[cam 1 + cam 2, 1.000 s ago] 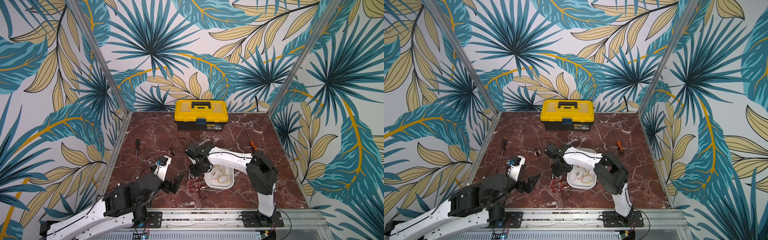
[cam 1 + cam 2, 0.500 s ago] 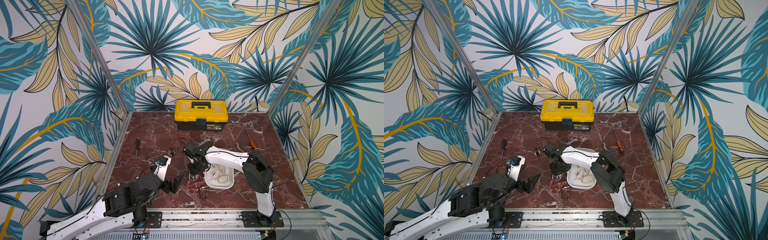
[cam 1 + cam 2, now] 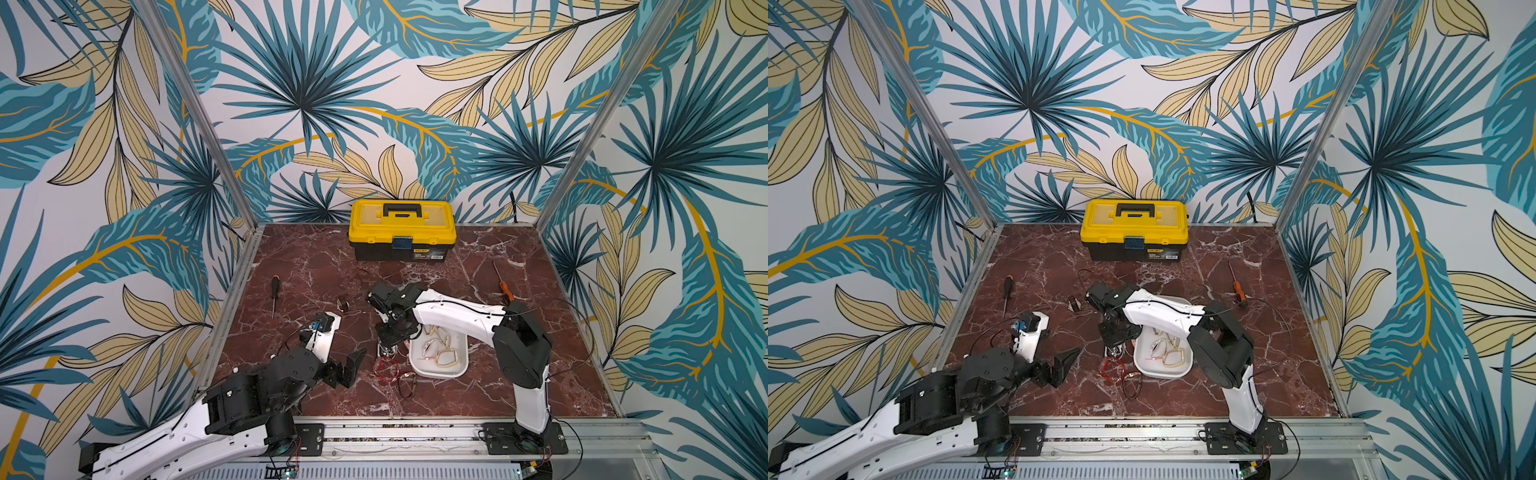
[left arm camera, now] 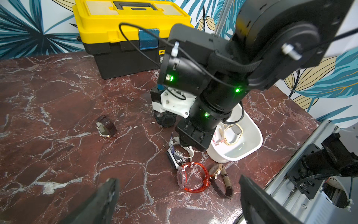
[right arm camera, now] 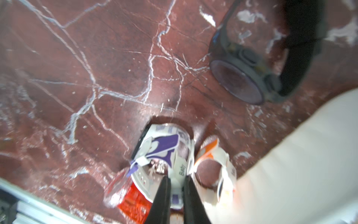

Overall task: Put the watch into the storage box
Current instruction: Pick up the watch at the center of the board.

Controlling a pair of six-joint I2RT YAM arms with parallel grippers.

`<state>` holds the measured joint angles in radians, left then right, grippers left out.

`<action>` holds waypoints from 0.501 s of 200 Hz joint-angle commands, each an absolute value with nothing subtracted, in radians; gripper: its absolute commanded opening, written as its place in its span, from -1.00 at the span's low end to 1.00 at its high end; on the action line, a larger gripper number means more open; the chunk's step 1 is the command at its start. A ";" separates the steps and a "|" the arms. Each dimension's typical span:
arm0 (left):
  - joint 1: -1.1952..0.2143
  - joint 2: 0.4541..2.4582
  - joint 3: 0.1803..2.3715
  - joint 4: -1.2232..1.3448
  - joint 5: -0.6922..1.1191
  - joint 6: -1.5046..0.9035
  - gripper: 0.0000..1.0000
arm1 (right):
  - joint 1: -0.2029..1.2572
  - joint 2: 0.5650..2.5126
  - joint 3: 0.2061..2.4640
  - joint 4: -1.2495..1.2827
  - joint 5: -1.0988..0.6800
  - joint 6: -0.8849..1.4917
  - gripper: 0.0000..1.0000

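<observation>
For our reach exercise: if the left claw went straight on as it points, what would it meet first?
Probably the translucent red plastic watch, just ahead of the left claw; depth is unclear.

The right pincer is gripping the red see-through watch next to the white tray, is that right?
Not quite. The right pincer is gripping the white and purple watch next to the white tray, not the red one; the right wrist view shows it.
</observation>
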<state>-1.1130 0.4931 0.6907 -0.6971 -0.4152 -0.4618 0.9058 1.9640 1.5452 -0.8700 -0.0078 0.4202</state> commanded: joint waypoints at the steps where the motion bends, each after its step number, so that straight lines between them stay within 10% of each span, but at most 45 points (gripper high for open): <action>1: -1.117 0.484 0.670 -0.701 -0.427 -0.463 1.00 | 0.908 1.858 1.578 -0.931 0.008 0.410 -0.80; 100: -1.117 0.560 0.670 -0.630 -0.380 -0.449 1.00 | 0.811 1.574 1.456 -1.137 0.193 0.393 -0.80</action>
<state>-1.1130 0.5320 0.6907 -0.6735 -0.4007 -0.4603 0.8597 1.6169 1.5379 -1.0420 0.1253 0.4004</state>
